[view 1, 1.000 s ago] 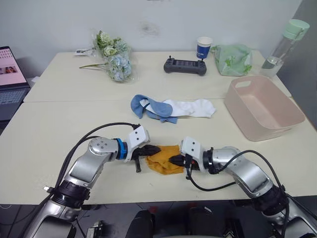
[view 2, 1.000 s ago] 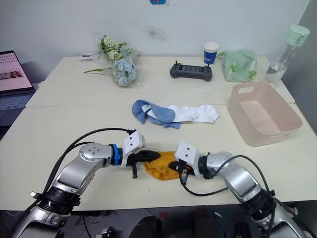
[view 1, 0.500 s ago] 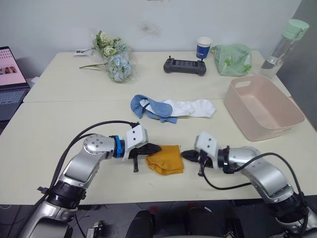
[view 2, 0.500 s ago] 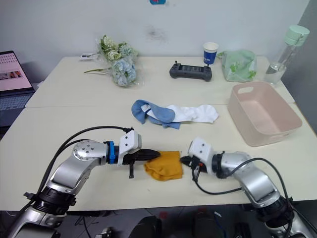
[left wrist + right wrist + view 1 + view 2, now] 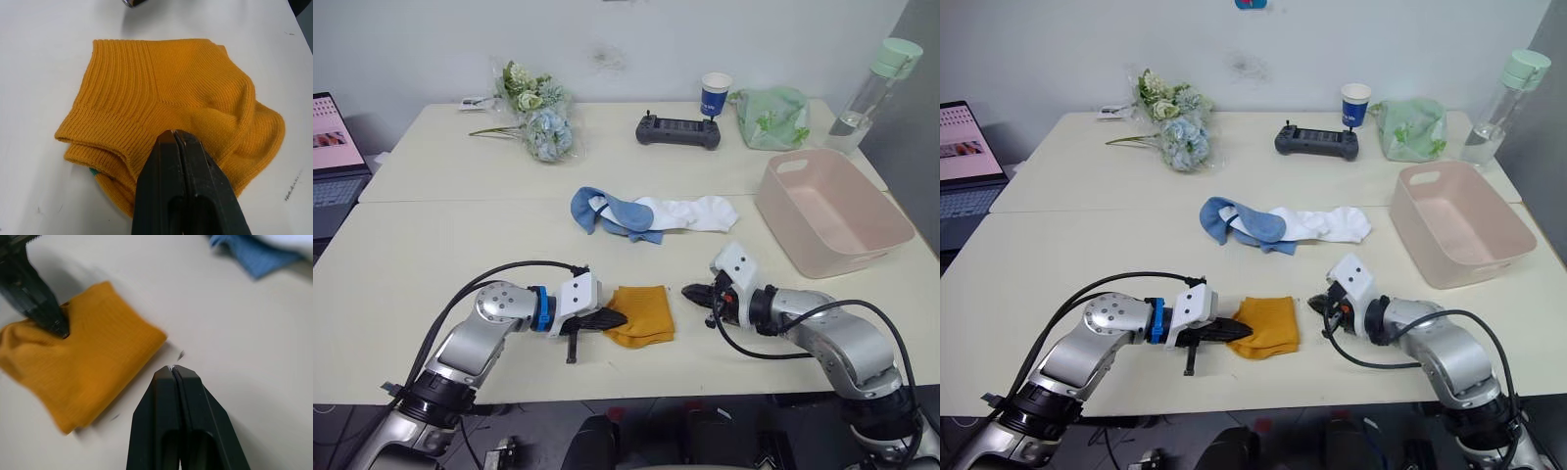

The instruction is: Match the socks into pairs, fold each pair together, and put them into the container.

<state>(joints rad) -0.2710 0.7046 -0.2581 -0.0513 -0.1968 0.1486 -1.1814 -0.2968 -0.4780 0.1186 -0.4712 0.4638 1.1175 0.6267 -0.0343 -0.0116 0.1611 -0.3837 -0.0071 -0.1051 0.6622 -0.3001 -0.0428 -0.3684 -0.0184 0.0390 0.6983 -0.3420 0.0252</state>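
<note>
Mustard-orange ribbed socks (image 5: 641,313), light blue socks (image 5: 607,211), white socks (image 5: 700,211), pale pink container (image 5: 862,250).

Office or lab room, set up as a test bench.

Two pale tables (image 5: 431,245) pushed together against a bare white wall (image 5: 607,39) across the top of the frame; open laptop (image 5: 333,162) at the left edge; black handheld controller (image 5: 678,130) and blue paper cup (image 5: 716,94) at upper centre; water bottle (image 5: 874,90) at upper right; artificial flowers (image 5: 536,120) at upper left.
</note>
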